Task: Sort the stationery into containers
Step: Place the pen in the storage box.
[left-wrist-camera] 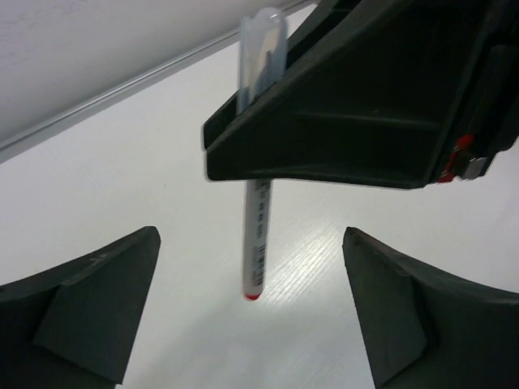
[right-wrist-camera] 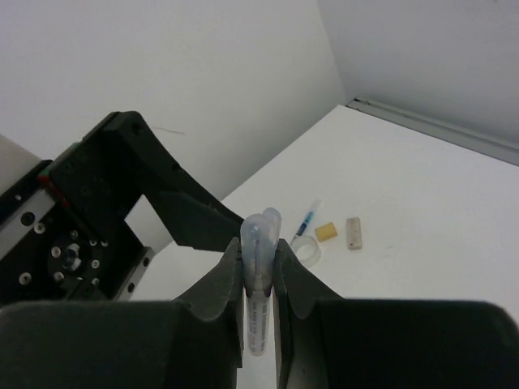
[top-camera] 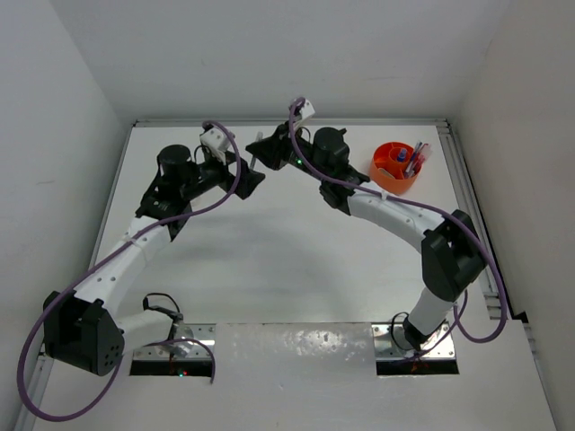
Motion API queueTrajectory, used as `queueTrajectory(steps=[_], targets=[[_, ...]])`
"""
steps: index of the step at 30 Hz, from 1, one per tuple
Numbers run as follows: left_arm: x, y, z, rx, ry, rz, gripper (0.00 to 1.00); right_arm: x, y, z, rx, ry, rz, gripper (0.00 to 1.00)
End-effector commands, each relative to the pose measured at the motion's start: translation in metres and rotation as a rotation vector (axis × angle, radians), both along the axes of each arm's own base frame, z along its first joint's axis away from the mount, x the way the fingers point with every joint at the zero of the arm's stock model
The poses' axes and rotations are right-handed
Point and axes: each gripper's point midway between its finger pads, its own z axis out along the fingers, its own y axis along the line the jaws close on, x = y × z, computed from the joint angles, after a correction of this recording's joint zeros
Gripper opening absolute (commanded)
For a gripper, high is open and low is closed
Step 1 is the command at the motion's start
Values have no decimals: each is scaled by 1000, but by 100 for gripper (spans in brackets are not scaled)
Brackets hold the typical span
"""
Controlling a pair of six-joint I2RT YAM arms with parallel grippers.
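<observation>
My right gripper (right-wrist-camera: 259, 253) is shut on a white pen (right-wrist-camera: 259, 312) with a clear cap, gripped near the cap. In the left wrist view the pen (left-wrist-camera: 256, 235) hangs from the right gripper's fingers (left-wrist-camera: 340, 138), its red end above the table. My left gripper (left-wrist-camera: 251, 324) is open and empty, its jaws wide on either side of the pen's red end, not touching it. In the top view both grippers, left (top-camera: 250, 178) and right (top-camera: 262, 149), meet at the far middle. The orange tub (top-camera: 388, 175) stands at the far right with several pens in it.
On the table beyond the right gripper lie a blue-and-white pen (right-wrist-camera: 308, 219), a clear tape ring (right-wrist-camera: 307, 250), a yellow-beige block (right-wrist-camera: 326, 232) and a grey-beige block (right-wrist-camera: 353, 232). White walls close off the table's far and side edges.
</observation>
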Motion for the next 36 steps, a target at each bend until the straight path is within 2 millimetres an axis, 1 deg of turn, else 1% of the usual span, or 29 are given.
queueTrajectory(steps=[1,2,3,4,5,6,7,8,9,10,11,12,13,14,16,17,18,19,20,21,22,23,25,27,28,29,30,32,36], targets=[[3,5,14,-21,-39,54,100,5,-24,27,35,-73,-62,0],[3,7,9,-18,-24,74,100,8,-35,30,32,-78,-90,0],[4,11,7,-14,-21,95,100,22,-58,24,9,-60,-152,0],[7,17,3,-3,-12,138,100,31,-77,10,-23,-38,-217,0],[6,24,-3,5,-1,168,100,43,-114,11,-44,-29,-303,0],[8,32,-7,15,7,210,100,48,-139,-3,-93,-20,-363,0],[6,37,-16,24,24,232,100,57,-168,-9,-128,-15,-464,0],[4,44,-19,30,30,258,100,62,-197,-14,-174,-14,-549,0],[4,49,-23,36,39,276,100,67,-241,-16,-225,-1,-668,0],[2,55,-30,42,49,297,100,71,-279,-27,-324,-3,-802,0],[2,59,-34,40,61,317,100,74,-317,-32,-378,9,-903,0],[2,63,-37,41,65,339,100,73,-342,-41,-454,23,-962,0],[0,64,-41,42,70,342,100,72,-366,-47,-482,46,-1043,0],[1,65,-41,34,65,348,100,72,-395,-52,-488,72,-1107,0],[1,65,-43,32,62,350,100,71,-417,-63,-444,105,-1153,0],[1,65,-42,31,59,350,100,72,-439,-64,-400,111,-1196,0],[2,66,-43,31,61,353,100,75,-444,-68,-390,115,-1205,0],[3,66,-42,31,59,354,100,77,-453,-66,-370,98,-1222,0],[3,67,-43,34,61,359,100,81,-455,-67,-361,95,-1225,0],[4,68,-44,39,60,364,100,86,-458,-75,-364,109,-1226,0],[4,70,-45,41,61,368,100,89,-463,-76,-358,115,-1234,0],[5,71,-45,41,62,376,100,94,-463,-73,-340,108,-1229,0],[5,71,-45,40,63,375,100,100,-469,-82,-347,125,-1242,0],[4,72,-46,41,65,379,100,103,-477,-81,-334,120,-1271,0],[3,72,-45,39,62,378,100,106,-481,-86,-330,129,-1273,0],[4,73,-45,39,62,381,100,109,-480,-85,-319,127,-1269,0],[4,75,-47,41,68,387,100,113,-479,-90,-320,137,-1255,0],[5,76,-49,44,70,392,100,117,-477,-90,-314,139,-1246,0],[7,78,-49,44,70,401,100,123,-475,-100,-301,149,-1234,0]])
